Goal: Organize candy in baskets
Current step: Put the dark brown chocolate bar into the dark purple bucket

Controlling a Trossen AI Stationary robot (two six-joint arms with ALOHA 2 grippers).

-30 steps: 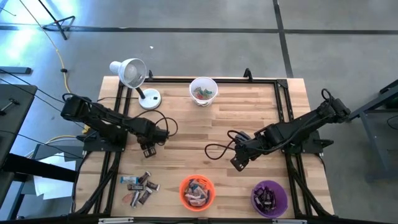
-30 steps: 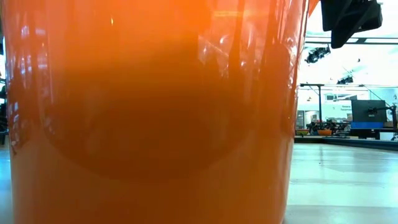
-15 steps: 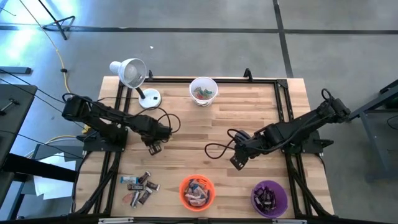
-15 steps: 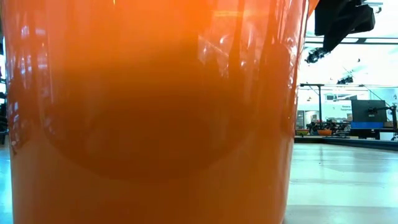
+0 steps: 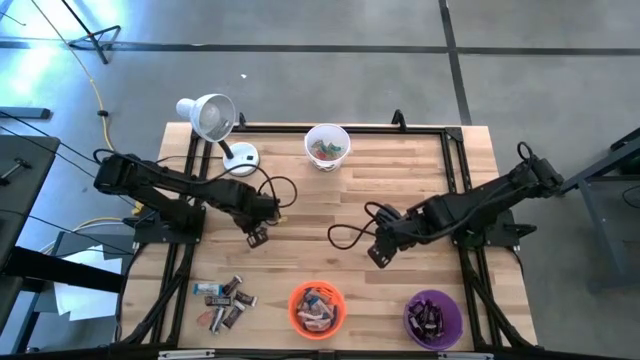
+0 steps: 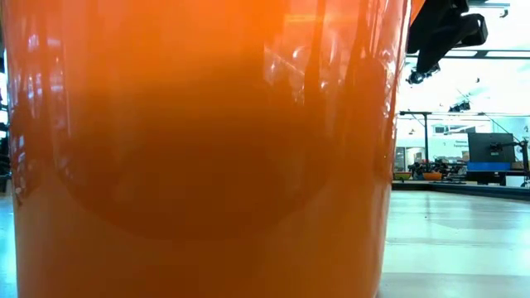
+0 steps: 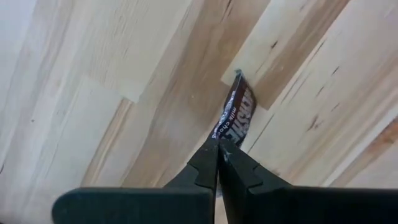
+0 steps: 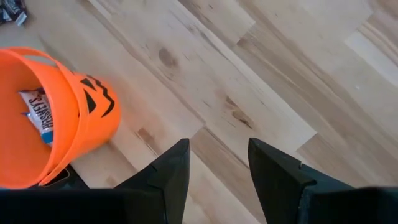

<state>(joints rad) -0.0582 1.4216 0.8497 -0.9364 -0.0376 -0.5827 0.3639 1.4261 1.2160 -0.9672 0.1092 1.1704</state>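
- My left gripper [image 7: 218, 149] was clamped on a brown candy [image 7: 235, 118] above mid-table.
- My right gripper [image 8: 217, 163] stood apart, empty.
- Three baskets: white [image 5: 327, 146] at the far edge, orange [image 5: 317, 308] and purple [image 5: 433, 317] at the near edge.

Orange basket [image 8: 56, 118], black face; brown candy [image 7: 233, 118].

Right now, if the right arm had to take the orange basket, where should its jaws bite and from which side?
Grip the orange basket at its thin upper rim, coming from above, one jaw inside and one outside. It stands upright with its mouth open, and its round wall looks too wide to span. The right gripper hangs open beside it. Candy inside lies low, probably clear of the rim.
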